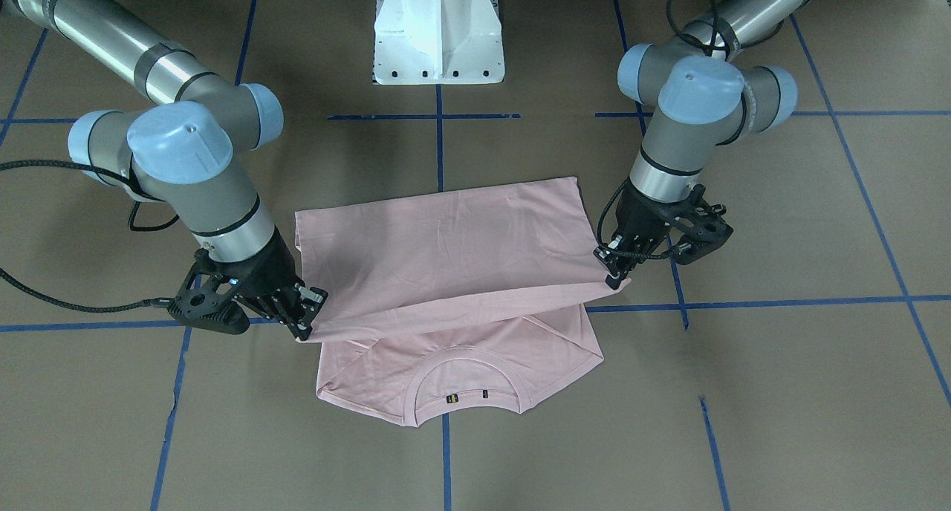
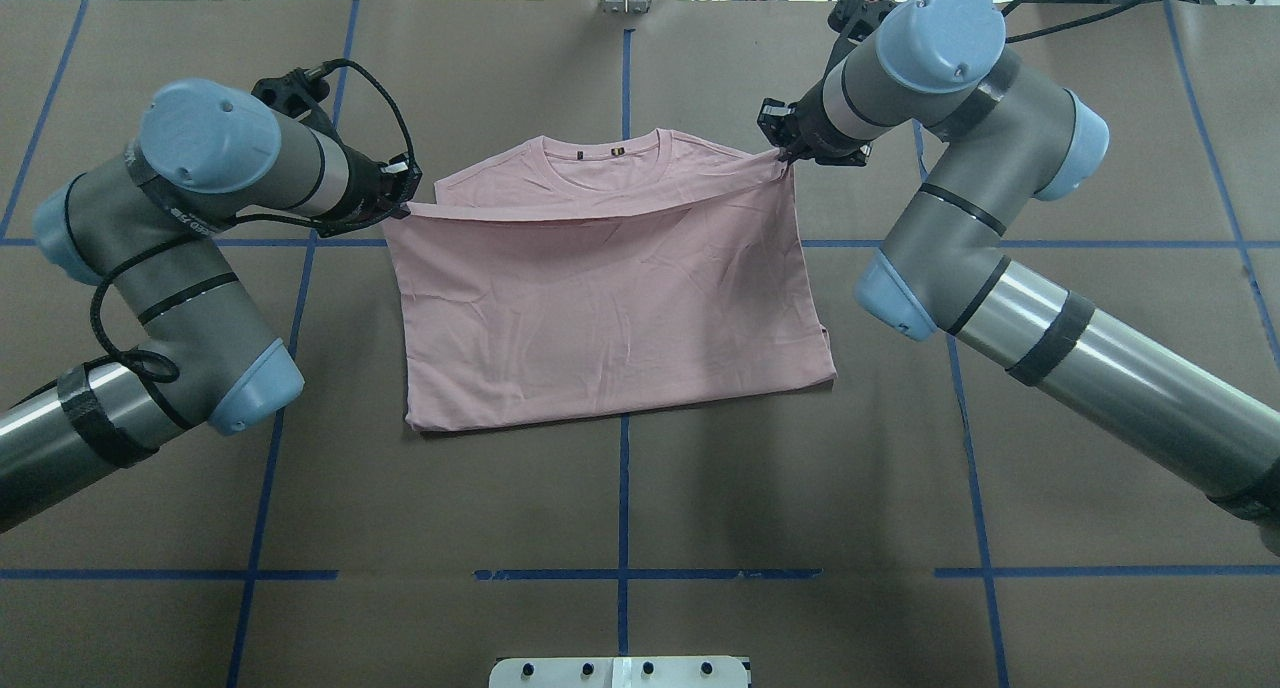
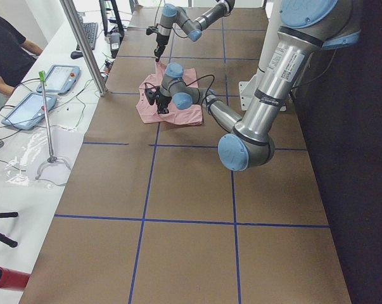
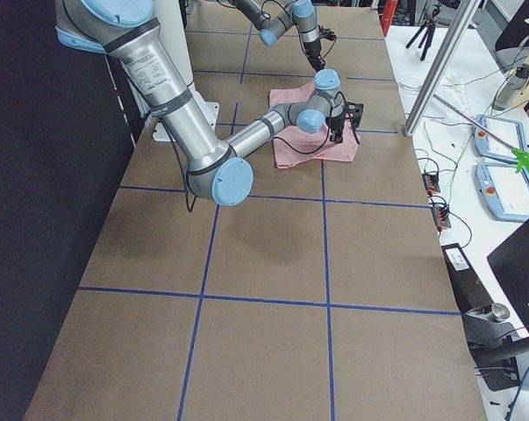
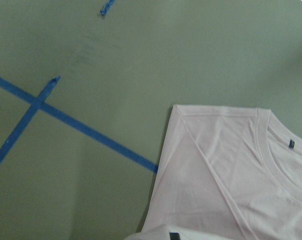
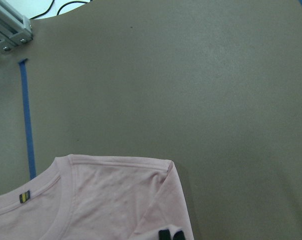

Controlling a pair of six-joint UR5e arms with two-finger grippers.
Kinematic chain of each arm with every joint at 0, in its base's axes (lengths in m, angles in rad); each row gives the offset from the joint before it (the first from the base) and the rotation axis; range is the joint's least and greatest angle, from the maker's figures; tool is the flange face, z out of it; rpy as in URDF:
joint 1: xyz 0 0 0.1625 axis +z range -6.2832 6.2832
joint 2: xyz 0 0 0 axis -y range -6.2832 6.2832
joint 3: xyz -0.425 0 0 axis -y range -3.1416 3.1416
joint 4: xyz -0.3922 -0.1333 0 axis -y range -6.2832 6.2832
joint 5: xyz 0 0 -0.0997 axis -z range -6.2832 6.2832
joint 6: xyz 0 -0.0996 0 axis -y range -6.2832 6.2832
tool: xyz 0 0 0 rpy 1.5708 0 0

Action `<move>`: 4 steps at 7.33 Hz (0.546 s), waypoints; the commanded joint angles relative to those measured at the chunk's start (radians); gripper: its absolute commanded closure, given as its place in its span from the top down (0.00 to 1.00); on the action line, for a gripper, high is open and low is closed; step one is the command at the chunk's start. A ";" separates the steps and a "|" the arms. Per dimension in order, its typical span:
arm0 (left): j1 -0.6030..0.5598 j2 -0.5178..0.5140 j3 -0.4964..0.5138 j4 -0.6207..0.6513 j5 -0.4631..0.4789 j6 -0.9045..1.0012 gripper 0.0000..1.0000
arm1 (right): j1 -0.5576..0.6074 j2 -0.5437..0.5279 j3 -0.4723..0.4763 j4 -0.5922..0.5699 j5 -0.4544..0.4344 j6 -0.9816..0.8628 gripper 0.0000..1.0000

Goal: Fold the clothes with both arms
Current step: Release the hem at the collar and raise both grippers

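Note:
The pale pink T-shirt (image 2: pixel 600 308) lies front-up in the middle of the table, its collar (image 2: pixel 600 153) at the far edge. Its lower half is drawn over toward the collar and held raised. My left gripper (image 2: pixel 400 203) is shut on one hem corner, and shows at the right in the front view (image 1: pixel 613 273). My right gripper (image 2: pixel 785 153) is shut on the other hem corner, at the left in the front view (image 1: pixel 304 325). Both wrist views look down on the shirt's shoulders (image 5: pixel 231 170) (image 6: pixel 115 200) below the held hem.
The white pedestal base (image 1: pixel 438 36) stands at the robot's side of the table. Blue tape lines (image 2: pixel 622 488) grid the brown table top. An aluminium post (image 3: pixel 83 44), tablets (image 3: pixel 29 107) and a seated operator (image 3: pixel 4 50) are past the far edge.

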 commanded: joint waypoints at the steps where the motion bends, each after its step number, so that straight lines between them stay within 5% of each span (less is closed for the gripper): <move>1: -0.009 -0.030 0.120 -0.068 0.003 0.001 0.00 | 0.011 0.034 -0.131 0.077 -0.001 -0.001 0.00; 4: -0.015 -0.057 0.151 -0.100 0.006 -0.002 0.00 | 0.022 0.059 -0.176 0.102 -0.001 -0.001 0.00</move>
